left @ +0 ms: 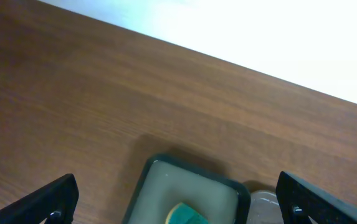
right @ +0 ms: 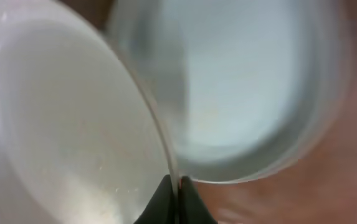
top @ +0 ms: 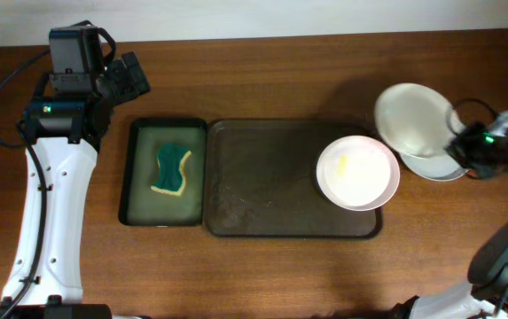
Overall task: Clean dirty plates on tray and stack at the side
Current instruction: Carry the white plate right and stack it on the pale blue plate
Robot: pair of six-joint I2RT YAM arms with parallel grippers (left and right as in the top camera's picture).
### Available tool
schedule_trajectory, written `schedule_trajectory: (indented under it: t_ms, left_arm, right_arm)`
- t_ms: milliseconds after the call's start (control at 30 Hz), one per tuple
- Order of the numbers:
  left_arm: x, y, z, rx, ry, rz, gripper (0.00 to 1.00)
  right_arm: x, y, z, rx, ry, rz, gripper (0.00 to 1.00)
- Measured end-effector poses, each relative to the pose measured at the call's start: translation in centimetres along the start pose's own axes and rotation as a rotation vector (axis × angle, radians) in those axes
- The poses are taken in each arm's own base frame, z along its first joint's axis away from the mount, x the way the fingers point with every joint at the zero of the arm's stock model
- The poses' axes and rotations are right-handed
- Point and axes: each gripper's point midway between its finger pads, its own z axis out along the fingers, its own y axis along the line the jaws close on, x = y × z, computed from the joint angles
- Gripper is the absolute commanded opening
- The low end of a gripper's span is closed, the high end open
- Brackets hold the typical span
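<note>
Left gripper (top: 131, 76): held over the far left corner of the table (top: 262, 80), just beyond the far edge of the green tray (top: 143, 202); nothing is held.
Left fingers (left: 52, 198): spread wide; bare wood and the far end of the green tray are seen between them.
Right gripper (right: 176, 191): placed over the right side of the table, past the right end of the brown tray (top: 262, 177).
Right fingers (right: 162, 204): pressed together on the thin rim of the held plate (top: 411, 115), which is pinched between the tips.
Held plate: tilted, close to the far right corner of the table and gripped at its right edge; the lower plate (top: 438, 167) is overlapped by it. Whether the two touch cannot be told.
Lower plate: laid flat on the table to the right of the brown tray, partly covered by the held plate and the right gripper.
Smeared plate (top: 357, 171): set at the right end of the brown tray, its edge overhanging the tray's right rim; a yellow smear is seen left of its middle.
Brown tray: placed in the middle of the table, long side parallel to the front edge; faint pale marks are seen near its left end.
Green tray: set just beside the left end of the brown tray.
Sponge (top: 172, 170): green with a yellow edge, laid in the middle of the green tray.
</note>
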Motion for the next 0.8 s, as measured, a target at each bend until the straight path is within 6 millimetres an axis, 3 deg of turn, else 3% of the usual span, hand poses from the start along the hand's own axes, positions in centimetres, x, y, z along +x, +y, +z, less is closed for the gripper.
schedule_trajectory:
  t_ms: [133,300,800]
  left_arm:
    - [0.0,0.0,0.0,0.000,0.000,0.000,0.99]
    - [0.0,0.0,0.0,0.000,0.000,0.000,0.99]
    - [0.0,0.0,0.0,0.000,0.000,0.000,0.99]
  right_arm:
    - [-1.9,-4.7,-2.0,0.044,-0.047,0.085,0.04]
    - [-2.5,-6.8,-2.5,0.134,-0.079,0.053,0.04]
    - [-3.5,-6.4,-1.9,0.242,-0.137,-0.042,0.04]
